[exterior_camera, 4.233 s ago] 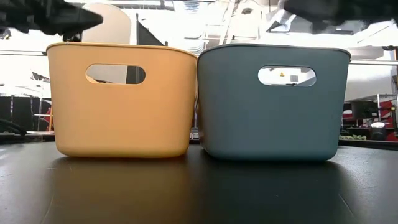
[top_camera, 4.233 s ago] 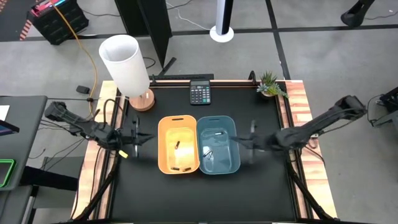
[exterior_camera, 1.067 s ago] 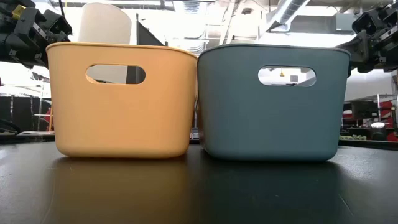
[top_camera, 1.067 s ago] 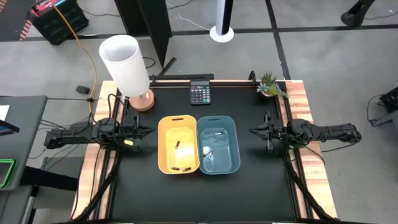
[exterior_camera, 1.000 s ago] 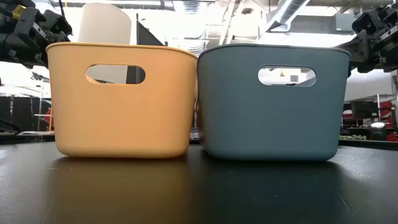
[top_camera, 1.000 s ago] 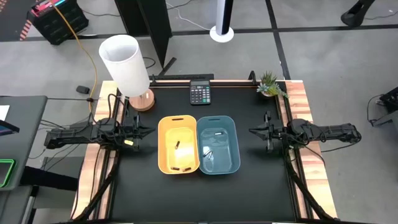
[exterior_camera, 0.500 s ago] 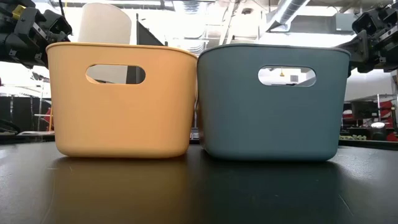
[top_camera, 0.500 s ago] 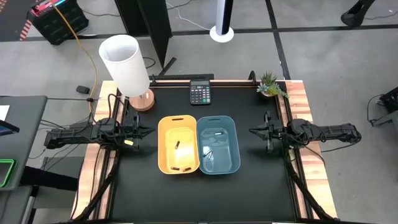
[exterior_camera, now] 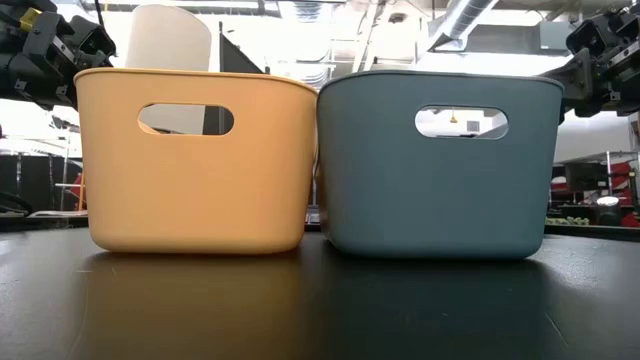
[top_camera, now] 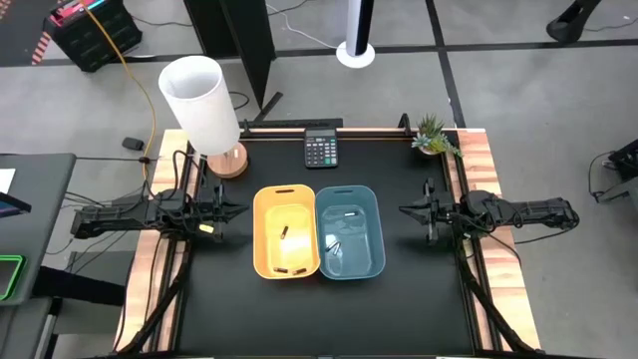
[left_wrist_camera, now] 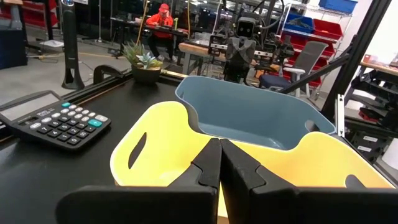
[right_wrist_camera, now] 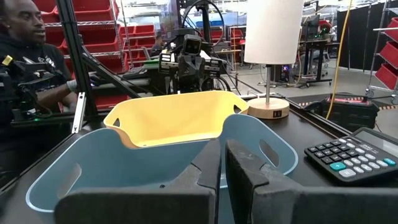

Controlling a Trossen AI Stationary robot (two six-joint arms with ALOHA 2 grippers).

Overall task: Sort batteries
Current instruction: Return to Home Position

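Observation:
A yellow bin (top_camera: pixel 286 231) and a blue bin (top_camera: pixel 350 231) stand side by side at mid-table. Three dark batteries (top_camera: pixel 283 232) lie on the yellow bin's floor, two of them at its near end (top_camera: pixel 292 270). Silvery batteries (top_camera: pixel 351 212) lie on the blue bin's floor. My left gripper (top_camera: pixel 231 210) hovers left of the yellow bin, pointing at it, and shows shut in its wrist view (left_wrist_camera: pixel 220 165). My right gripper (top_camera: pixel 407 210) hovers right of the blue bin, also shut (right_wrist_camera: pixel 222 165). Neither holds anything.
A calculator (top_camera: pixel 320 150) lies by the far edge. A white-shaded lamp (top_camera: pixel 204 105) stands at the far left corner and a small potted plant (top_camera: pixel 433 135) at the far right. A person (right_wrist_camera: pixel 25 37) sits beyond the table's left side. Bare black table lies near the bins.
Nothing has moved in the last second. Against about four seconds ago, both arms have straightened and settled lower at the table's left and right edges.

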